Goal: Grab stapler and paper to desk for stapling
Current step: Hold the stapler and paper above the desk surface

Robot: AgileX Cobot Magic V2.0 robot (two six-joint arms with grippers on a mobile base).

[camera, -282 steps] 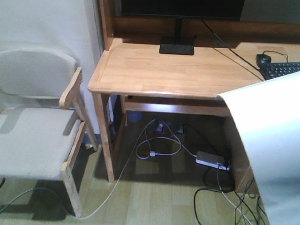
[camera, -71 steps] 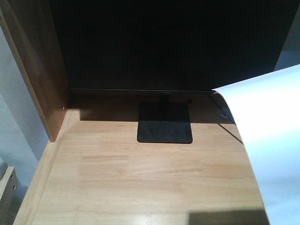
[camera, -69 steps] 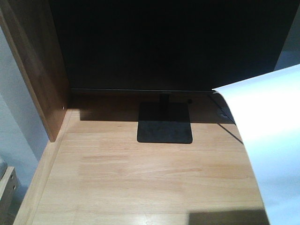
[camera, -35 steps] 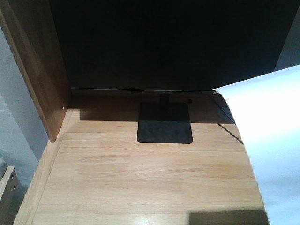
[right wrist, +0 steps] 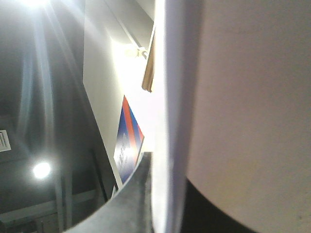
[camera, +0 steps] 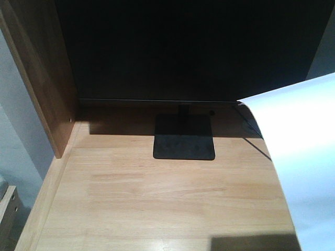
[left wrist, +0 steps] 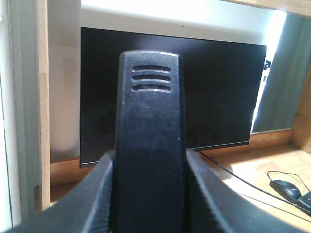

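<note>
**Both items gripped at the desk, set-down comes next**

The stapler (left wrist: 148, 107) is clamped between the fingers of the left gripper (left wrist: 148, 162). Its black body points toward the monitor (left wrist: 214, 92), and it is in the air, not on the wood. The paper (camera: 301, 157) is pinched on edge by the right gripper (right wrist: 165, 204). It curves and hides the right side of the desk (camera: 157, 198) in the front view.

We read the step in hand as the set-down. We would lay the sheet first, on the planks nearer than the monitor base (camera: 183, 138), one edge down and then flattened so it doesn't curl or slide. The stapler then goes just beside it, away from the mouse (left wrist: 286, 188) on the right. We see no containers in any view.
</note>
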